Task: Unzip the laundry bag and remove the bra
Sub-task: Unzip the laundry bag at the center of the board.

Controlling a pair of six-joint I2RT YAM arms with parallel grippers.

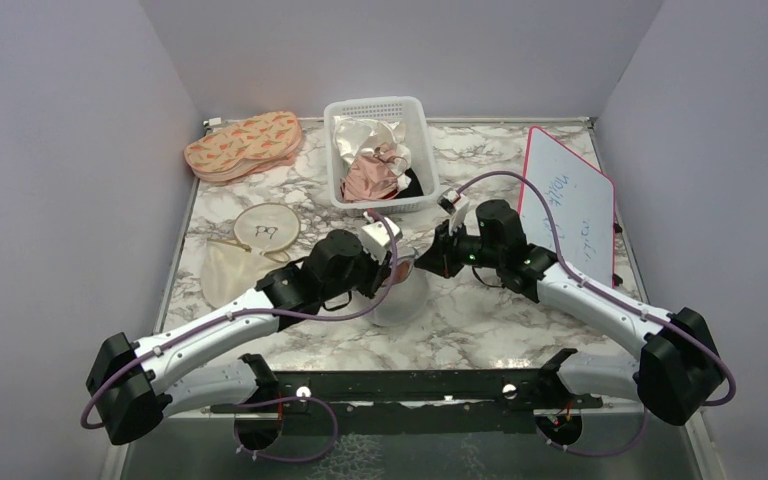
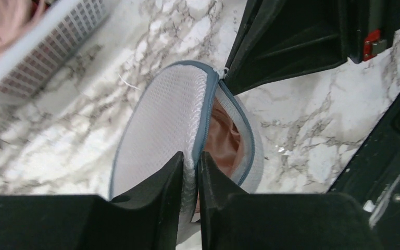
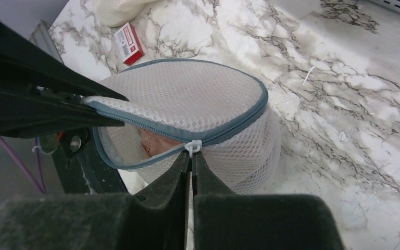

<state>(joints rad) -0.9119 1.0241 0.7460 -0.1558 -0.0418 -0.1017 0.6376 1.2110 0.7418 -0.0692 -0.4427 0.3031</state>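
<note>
**Marble desk (image 1: 480, 325), grey walls: 2 hands on a part-open laundry bag (image 1: 407, 292)**

The white, grey-veined desk fills the top view, boxed in by plain lilac-grey walls. The laundry bag sits just below the centre of that frame, between the 2 arms. Its blue-grey zip is open along part of the rim, and the mesh lid stands off the drum like a flap. Through the gap the bra (image 2: 224, 140) shows as dusty pink fabric, inside the bag.

The left hand (image 2: 191, 159) has its fingers almost together, pinching the mesh lid at its zip rim, at the bottom centre of the left wrist view. The right hand (image 3: 191, 159) is closed to a sliver on the white zip pull (image 3: 192, 146), at the bottom centre of the right wrist view, on the opposite side of the bag.

At the top centre of the top view a white slotted basket (image 1: 375, 104) holds cream and pink cloths. A peach patterned cloth (image 1: 245, 145) lies at the upper left. A round hoop (image 1: 265, 228) and a cream pouch (image 1: 225, 272) lie at the left centre, and a red-edged whiteboard (image 1: 570, 200) at the right.
</note>
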